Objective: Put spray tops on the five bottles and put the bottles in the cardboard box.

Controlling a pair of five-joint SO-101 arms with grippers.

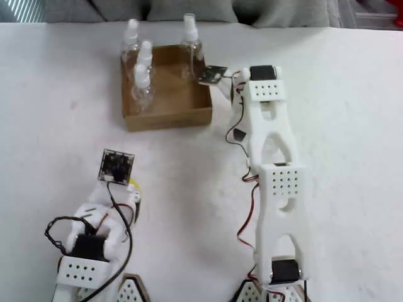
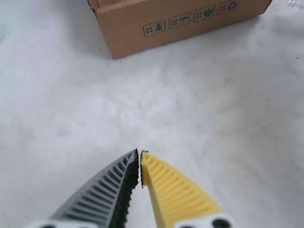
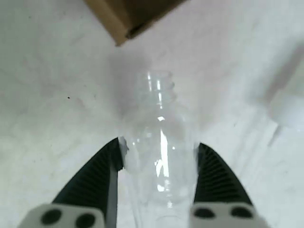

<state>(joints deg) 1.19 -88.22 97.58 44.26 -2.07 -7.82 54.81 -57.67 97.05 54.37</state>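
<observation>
Closest to me, the left arm sits folded low over the bench (image 2: 213, 104). The left end effector (image 2: 139, 156) is shut, its grey finger and its yellow finger meeting at the tips with nothing between them. It points across bare white surface towards the cardboard box (image 1: 170, 118), well short of the box's near wall.

Further out, the right arm is stretched forward along the bench, its wrist reaching the right side of the box. The right end effector (image 3: 160, 145) has its two black fingers spread wide and closed against the sides of an uncapped bottle (image 3: 160, 118). This bottle is clear, with a bare threaded neck that points away from the wrist. It is just outside the box, near one of its corners. A white shape (image 3: 285, 107) lies on the bench just beside the bottle, too blurred for me to say what it is.

Beyond that, inside the box, four capped bottles (image 1: 142, 85) stand upright, each with a white spray top. Three are grouped along the left side and one stands in the far right corner, close to the right arm's wrist.
</observation>
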